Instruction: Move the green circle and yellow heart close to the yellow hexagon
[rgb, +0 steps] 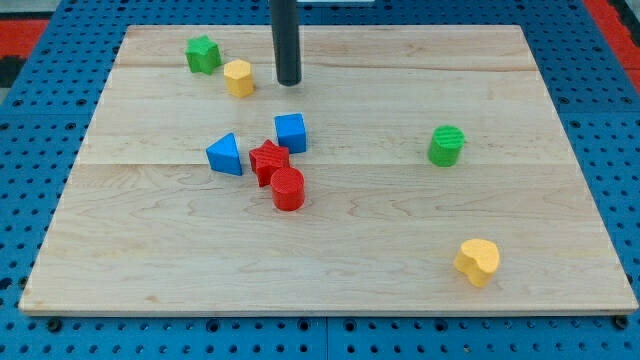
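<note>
Green circle (446, 145) sits well right; tip (289, 82), no pincer to judge, should circle behind it, push left toward yellow hexagon (238, 77).

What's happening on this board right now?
A single arm with a dark rod is working a wooden board of small blocks. My tip sits near the view's top, just right of the yellow hexagon and touching nothing. The green circle and the yellow heart are far off on the view's right, so neither has been brought over yet.
</note>
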